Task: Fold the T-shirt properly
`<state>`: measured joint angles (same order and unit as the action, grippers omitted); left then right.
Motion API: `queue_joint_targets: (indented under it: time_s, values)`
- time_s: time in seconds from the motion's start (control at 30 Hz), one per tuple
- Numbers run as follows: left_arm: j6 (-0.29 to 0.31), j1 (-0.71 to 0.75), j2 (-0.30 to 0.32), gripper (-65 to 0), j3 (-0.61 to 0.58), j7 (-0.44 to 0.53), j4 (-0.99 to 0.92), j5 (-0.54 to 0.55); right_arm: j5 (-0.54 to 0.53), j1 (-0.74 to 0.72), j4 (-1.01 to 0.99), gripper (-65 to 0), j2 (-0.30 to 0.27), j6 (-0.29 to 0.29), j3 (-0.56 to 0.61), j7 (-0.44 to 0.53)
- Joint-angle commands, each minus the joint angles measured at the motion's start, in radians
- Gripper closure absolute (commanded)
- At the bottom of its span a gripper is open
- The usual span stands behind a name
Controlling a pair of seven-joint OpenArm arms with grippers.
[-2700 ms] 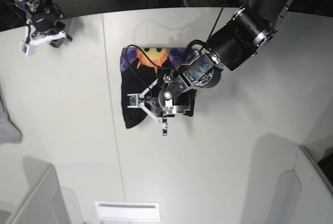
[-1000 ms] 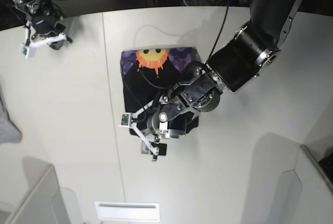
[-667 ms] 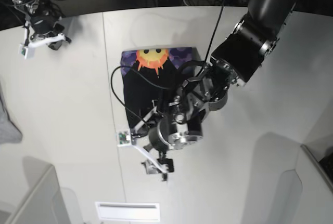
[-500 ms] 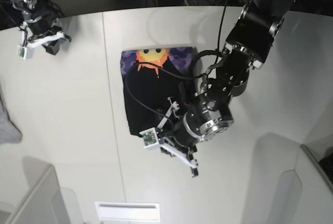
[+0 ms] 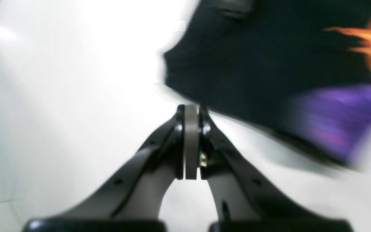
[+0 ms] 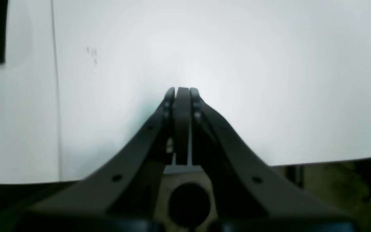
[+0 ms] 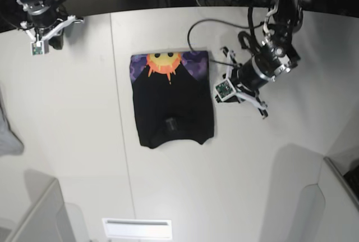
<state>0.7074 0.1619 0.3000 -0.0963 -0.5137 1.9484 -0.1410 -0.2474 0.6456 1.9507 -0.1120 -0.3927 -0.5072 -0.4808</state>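
The white desk [image 7: 73, 141] carries the folded black T-shirt [image 7: 171, 107] near the middle of its far edge, sun print showing along the top. My left fingers [image 7: 263, 113] hang clenched and empty just beside the shirt's edge. My right fingers [image 7: 53, 39], also pressed together, hover at the far corner.

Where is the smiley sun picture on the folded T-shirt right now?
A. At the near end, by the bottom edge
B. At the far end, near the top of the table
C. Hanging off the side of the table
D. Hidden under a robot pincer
B. In the base view the orange sun sits on the far end of the T-shirt, uncovered, with both arms off the cloth.
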Motion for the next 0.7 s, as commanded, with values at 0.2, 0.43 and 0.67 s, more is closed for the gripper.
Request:
queue_joint_targets:
  time_s: [0.2, 0.43, 0.67]
  values:
    - [-0.009, 0.227, 0.048, 0.0, 0.158, 0.336, 0.018, 0.013, 0.159, 0.061, 0.031, 0.0, 0.024, -0.124, -0.008, 0.107]
    - [-0.009, 0.413, 0.048, 0.0, 0.247, 0.524, 0.016, 0.013, 0.175, 0.147, 0.031, 0.0, -0.022, -0.182, -0.005, 0.144]
    - [-0.009, 0.632, 0.044, 0.0, 0.295, 0.66, 0.013, 0.013, 0.175, 0.286, 0.02, 0.0, -0.12, -0.182, 0.0, 0.144]
